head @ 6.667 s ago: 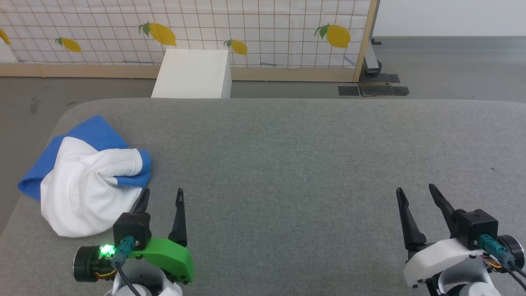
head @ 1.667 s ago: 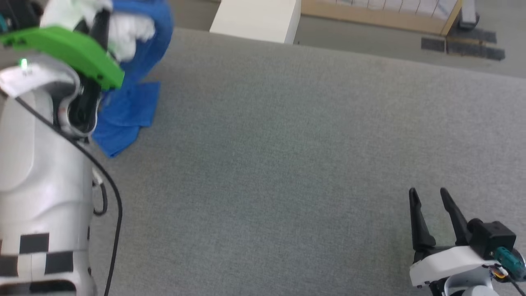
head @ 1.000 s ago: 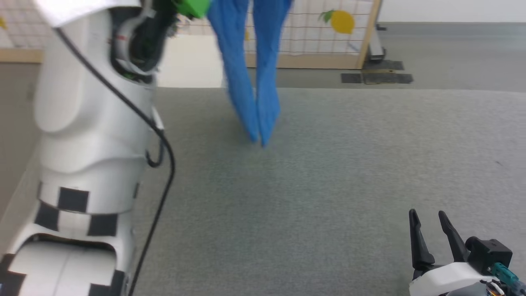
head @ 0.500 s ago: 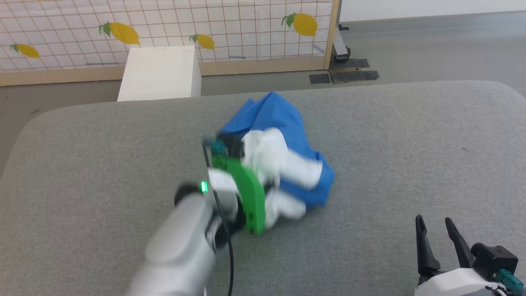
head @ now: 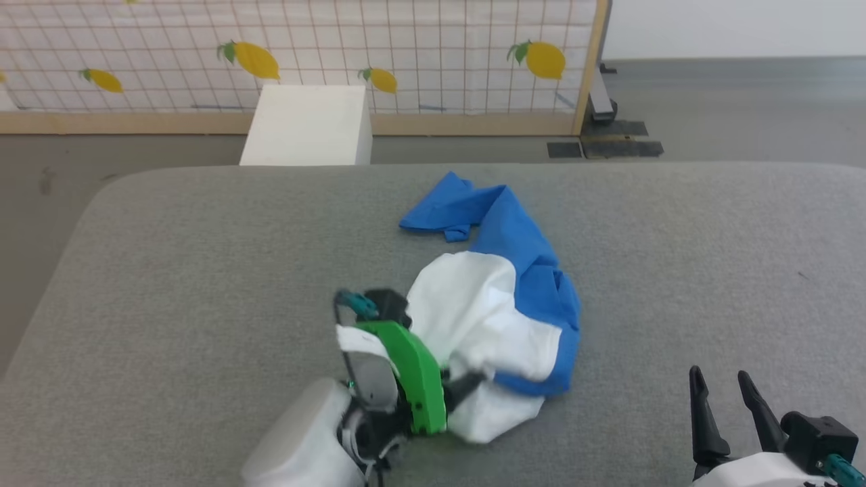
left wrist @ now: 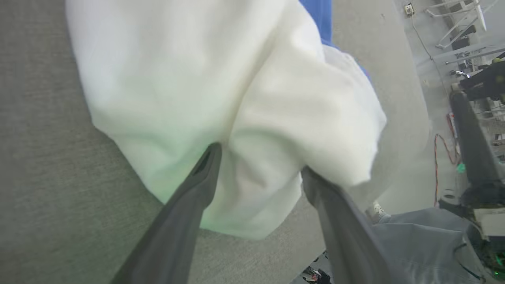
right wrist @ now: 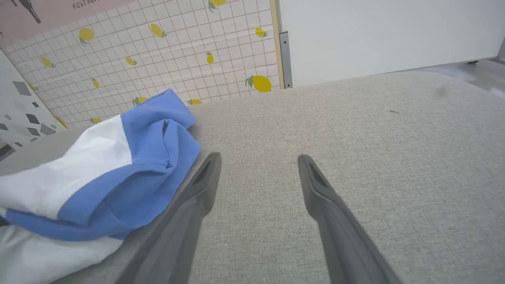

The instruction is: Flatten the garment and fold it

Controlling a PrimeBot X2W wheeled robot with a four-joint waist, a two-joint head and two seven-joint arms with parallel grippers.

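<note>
Grey surface [head: 203, 270], lemon-print screen [head: 419, 34], crumpled garment [head: 500, 304], left hand [left wrist: 260, 157] and right hand [right wrist: 259, 157] spread

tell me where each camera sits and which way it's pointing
Head view: high on the robot, looking forward and down at the garment on the grey padded surface; left arm's green wrist cover and right gripper show.
Left wrist view: on the left wrist, looking along the open left gripper into white cloth.
Right wrist view: low on the right wrist, looking across the surface past the open right gripper.
Shared: all three see the garment.
</note>
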